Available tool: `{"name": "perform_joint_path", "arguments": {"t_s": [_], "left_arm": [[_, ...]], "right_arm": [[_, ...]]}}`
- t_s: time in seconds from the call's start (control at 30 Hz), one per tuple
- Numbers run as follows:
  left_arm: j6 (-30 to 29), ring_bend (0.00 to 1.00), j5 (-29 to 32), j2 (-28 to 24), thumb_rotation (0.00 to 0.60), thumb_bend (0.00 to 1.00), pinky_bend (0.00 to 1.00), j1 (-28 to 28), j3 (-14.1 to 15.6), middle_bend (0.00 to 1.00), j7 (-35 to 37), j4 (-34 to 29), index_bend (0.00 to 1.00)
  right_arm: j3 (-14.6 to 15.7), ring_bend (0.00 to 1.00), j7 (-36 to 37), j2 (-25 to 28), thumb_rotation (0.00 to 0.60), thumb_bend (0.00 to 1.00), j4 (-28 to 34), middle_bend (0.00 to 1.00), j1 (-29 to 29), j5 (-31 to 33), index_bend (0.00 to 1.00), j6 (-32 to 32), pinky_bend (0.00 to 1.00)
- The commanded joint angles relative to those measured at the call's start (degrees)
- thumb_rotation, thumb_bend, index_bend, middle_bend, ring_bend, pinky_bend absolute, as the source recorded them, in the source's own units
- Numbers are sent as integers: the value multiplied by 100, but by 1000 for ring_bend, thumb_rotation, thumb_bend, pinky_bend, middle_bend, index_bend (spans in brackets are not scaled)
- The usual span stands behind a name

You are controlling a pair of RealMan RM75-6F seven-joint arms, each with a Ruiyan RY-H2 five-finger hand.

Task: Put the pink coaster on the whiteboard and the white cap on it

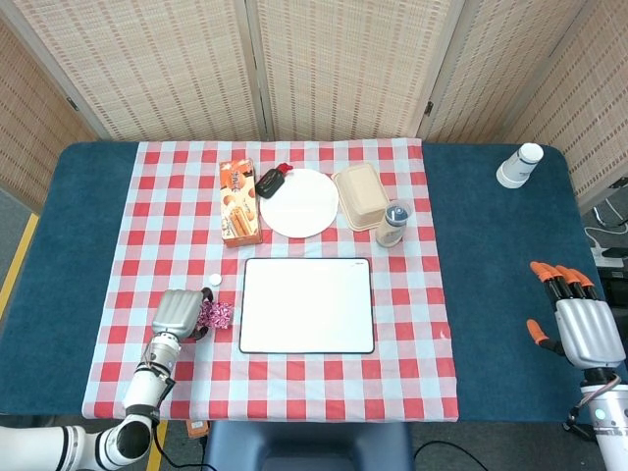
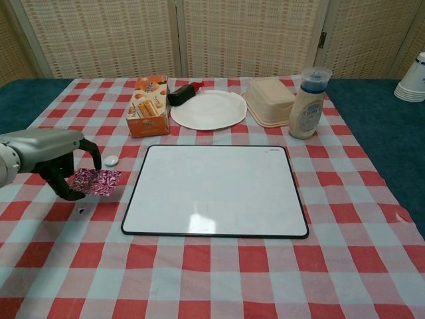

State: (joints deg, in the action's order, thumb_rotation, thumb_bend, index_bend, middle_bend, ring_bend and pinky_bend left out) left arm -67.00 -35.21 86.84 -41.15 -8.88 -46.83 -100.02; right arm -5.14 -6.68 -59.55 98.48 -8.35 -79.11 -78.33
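Pink-patterned, the coaster (image 2: 95,181) is pinched at its left edge by the left hand (image 2: 58,159) and appears to be raised clear of the cloth (image 2: 219,266), judging by the small dark shadow beneath it. It hangs just beside the left rim of the whiteboard (image 2: 216,189), not yet over it. Holding by one edge leaves the free side pointing at the board, which should allow the coaster to be laid flat on release.

White and small, the cap (image 2: 111,160) sits on the cloth just behind the hand, near the board's far left corner. It is untouched; the second step remains.

The board surface is bare, so any spot on it will take the coaster. A short rightward travel over the low black rim is judged sufficient. The box (image 2: 147,106), plate (image 2: 208,109), tub (image 2: 270,100) and bottle (image 2: 305,104) stand behind the board, outside that path.

The right hand (image 1: 574,319) rests well apart over the blue table edge (image 1: 491,294), fingers spread, holding nothing.
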Motion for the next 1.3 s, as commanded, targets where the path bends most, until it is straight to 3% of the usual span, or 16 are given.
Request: {"name": "perform_joint_path", "arguments": {"t_s": [0.03,0.4,0.6,0.87,1.03,1.3], "left_arm": [[-64,1000,311,323,600,256,1000,-314,-282,1000,-244,169,359],[-541,1000,954,1343,600,256,1000,-1195,-844,999,-979,499,360],[-768,1000,1272,1559,600,257,1000,-1626,-1237,1000,-1326,325,364],[-772,1000,1540,2080,600,255,1000,-1893,-1165,1000,-1435,922,370],[-652,1000,1456,2455,600,257,1000,-1923,-1024,1000,-1281,1396,370],[-475,1000,1373,2753,600,256,1000,-1968,-1066,999,-1154,1813,370]], "right_arm": [[-2,0,-6,1,600,295,6,124,6,-2,94,-15,137],[26,0,18,76,600,296,89,125,51,-35,93,-61,137],[9,0,59,151,600,295,124,125,74,26,93,-62,137],[20,0,148,148,600,295,129,125,128,-118,93,-207,137],[40,0,114,96,600,295,101,125,131,-214,93,-250,137],[55,0,99,78,600,296,94,125,119,-240,93,-219,137]]}}
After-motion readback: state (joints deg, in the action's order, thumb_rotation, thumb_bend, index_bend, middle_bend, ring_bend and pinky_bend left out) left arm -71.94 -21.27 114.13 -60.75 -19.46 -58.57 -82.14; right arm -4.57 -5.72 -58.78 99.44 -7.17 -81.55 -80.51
